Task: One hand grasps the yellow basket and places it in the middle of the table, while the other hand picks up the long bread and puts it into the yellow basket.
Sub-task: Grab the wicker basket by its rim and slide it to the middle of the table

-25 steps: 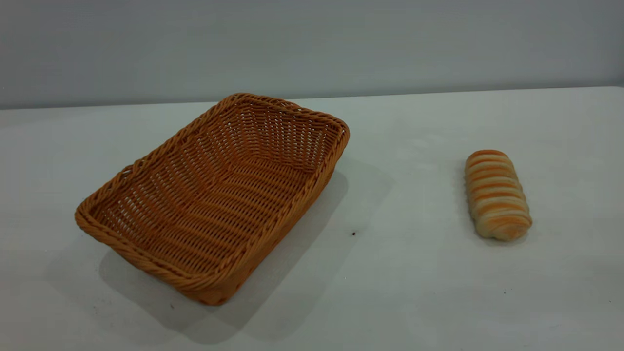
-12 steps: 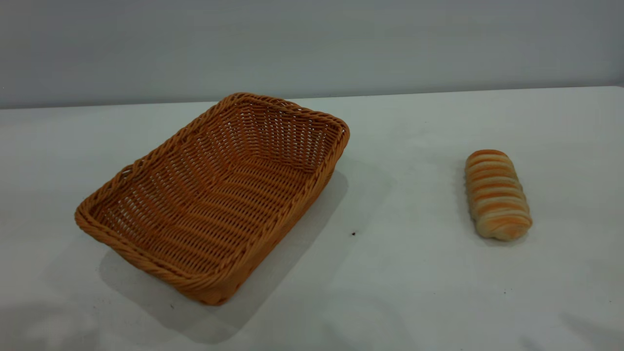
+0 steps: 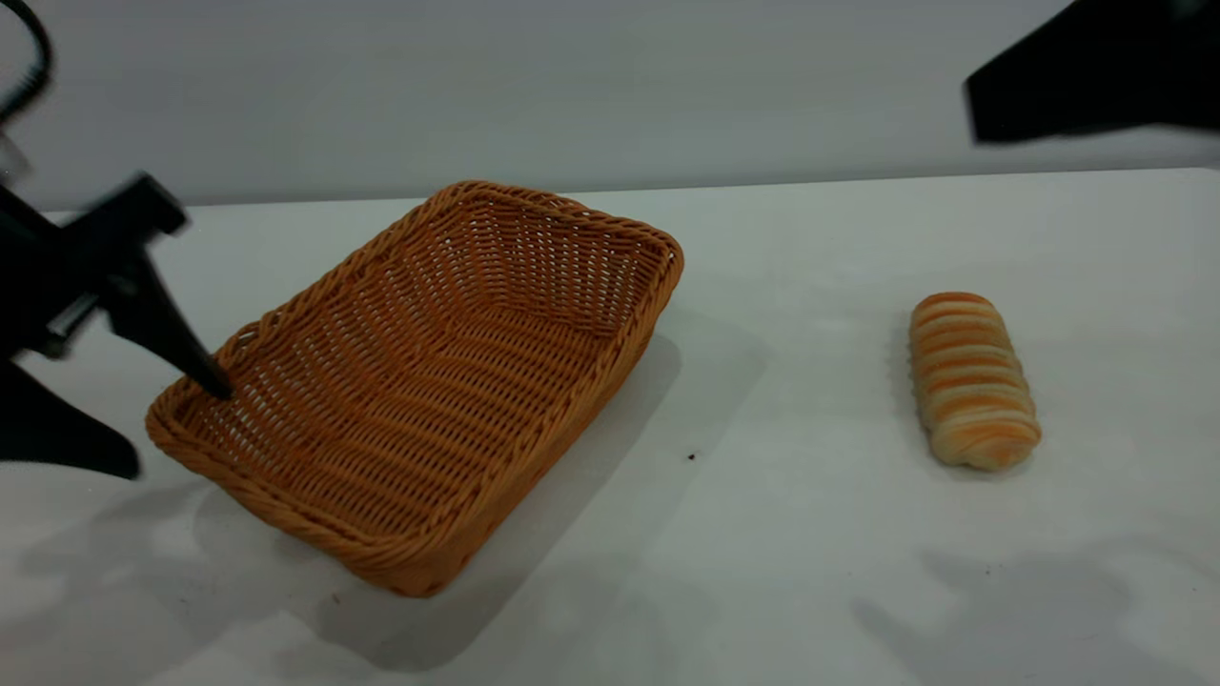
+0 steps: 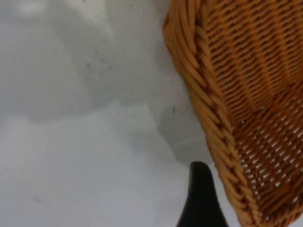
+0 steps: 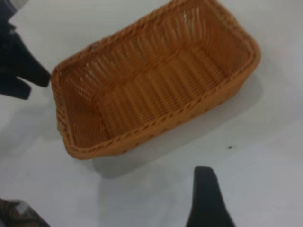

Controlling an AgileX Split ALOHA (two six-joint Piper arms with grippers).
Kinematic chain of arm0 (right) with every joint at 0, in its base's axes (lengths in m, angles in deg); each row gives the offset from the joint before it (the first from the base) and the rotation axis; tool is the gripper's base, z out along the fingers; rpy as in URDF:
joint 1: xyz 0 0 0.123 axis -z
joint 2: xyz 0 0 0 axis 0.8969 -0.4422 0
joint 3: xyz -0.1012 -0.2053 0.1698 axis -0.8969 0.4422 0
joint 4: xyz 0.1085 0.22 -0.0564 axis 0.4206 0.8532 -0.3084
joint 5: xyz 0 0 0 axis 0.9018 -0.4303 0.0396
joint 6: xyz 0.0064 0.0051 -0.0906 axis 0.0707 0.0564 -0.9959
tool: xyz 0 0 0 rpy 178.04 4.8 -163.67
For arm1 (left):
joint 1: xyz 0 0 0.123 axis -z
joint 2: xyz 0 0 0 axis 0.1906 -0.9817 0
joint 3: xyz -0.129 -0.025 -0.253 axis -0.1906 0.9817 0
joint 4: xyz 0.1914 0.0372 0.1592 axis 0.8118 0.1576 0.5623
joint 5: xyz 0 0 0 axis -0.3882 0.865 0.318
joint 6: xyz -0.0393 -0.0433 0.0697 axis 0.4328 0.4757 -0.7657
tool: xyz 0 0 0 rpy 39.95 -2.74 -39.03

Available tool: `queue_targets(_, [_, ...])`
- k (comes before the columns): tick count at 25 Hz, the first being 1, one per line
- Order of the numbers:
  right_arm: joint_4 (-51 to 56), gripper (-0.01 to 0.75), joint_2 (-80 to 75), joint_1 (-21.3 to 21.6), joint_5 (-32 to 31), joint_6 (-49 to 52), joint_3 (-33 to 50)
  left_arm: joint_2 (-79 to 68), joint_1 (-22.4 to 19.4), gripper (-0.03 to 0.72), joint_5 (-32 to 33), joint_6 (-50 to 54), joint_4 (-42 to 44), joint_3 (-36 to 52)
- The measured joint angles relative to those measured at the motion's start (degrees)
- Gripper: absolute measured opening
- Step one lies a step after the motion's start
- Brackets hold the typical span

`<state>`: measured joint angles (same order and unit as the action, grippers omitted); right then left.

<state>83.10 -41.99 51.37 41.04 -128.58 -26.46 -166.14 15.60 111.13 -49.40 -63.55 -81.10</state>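
I am bringing my left gripper (image 3: 176,429) to the basket (image 3: 429,381) from its 9 o'clock side, fingers spread wide: one fingertip is sitting at the near-left corner, at or just inside the braided rim, while the other is hanging outside and lower, so the rim corner is lying between them. The basket is lying left of the middle of the table (image 3: 782,534), its long axis running from 7 o'clock to 1 o'clock, empty, with its near short end toward my left fingers. That end is what my left arm is nearer to, so I judge the coming move is a pinch on this rim and then a drag toward 3 o'clock. Farther right, the bread (image 3: 970,379) is lying well apart from the basket, its long axis running roughly 12 to 6 o'clock. My right gripper (image 5: 206,201) is hovering high at 1 o'clock of the bread, not yet near it; its fingers are wide open.
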Motion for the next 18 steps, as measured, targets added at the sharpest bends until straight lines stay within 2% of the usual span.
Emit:
queue_targets(5, [2.88,0.549,-3.82,-0.24,1.12,-3.69,-0.02,-4.45,4.97,0.582,-3.45,1.43,-1.97,-0.36])
queue_targets(11, [3.76,0.549,-4.03,-0.24,1.29,-4.49,-0.02,-8.78,8.73,0.569,-8.44,5.63,-2.29,-0.43])
queue_targets(16, [4.0,0.549,-4.03,-0.24,1.5,-4.56,-0.02,-14.2,11.45,0.53,-17.05,11.24,-3.18,-0.43])
queue_targets(18, [4.0,0.548,-4.03,-0.24,1.53,-4.56,-0.02,-16.3,12.07,0.488,-19.72,13.48,-4.01,-0.43])
